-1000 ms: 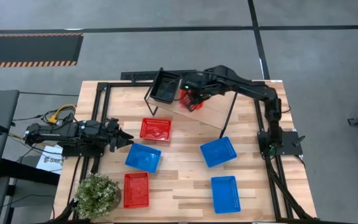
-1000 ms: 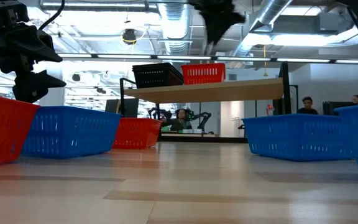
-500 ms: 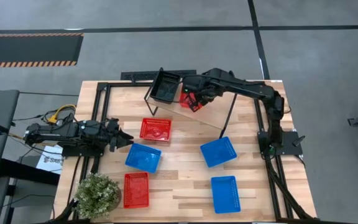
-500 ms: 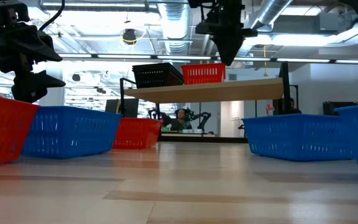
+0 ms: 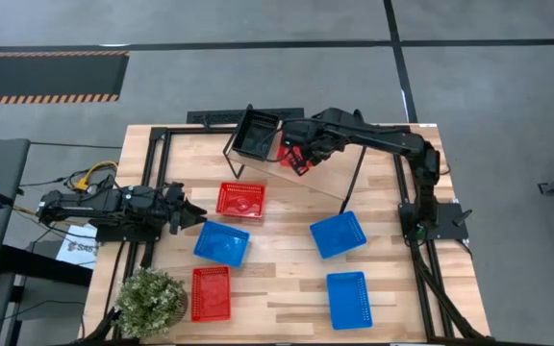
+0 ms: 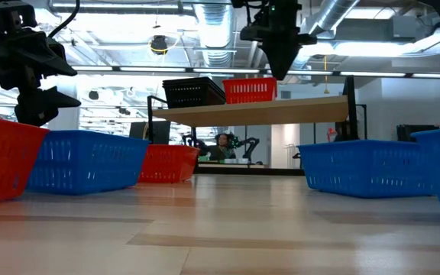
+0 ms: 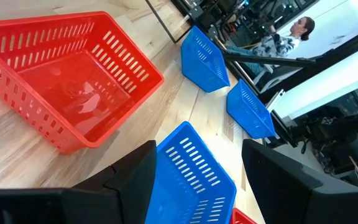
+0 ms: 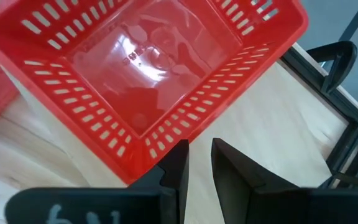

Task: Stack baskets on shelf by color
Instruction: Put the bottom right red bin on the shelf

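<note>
The right gripper (image 8: 194,163) has come down beside the shelf's (image 5: 330,173) red basket (image 8: 148,68), jaws narrowly apart, empty; left gripper (image 7: 197,168) open, empty. Five baskets remain on the surface (image 5: 277,279).

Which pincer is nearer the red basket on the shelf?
Right. The right pincer hangs just above the red basket on the shelf, beside its rim. The left pincer waits far off at the table's left edge, by a blue basket.
</note>
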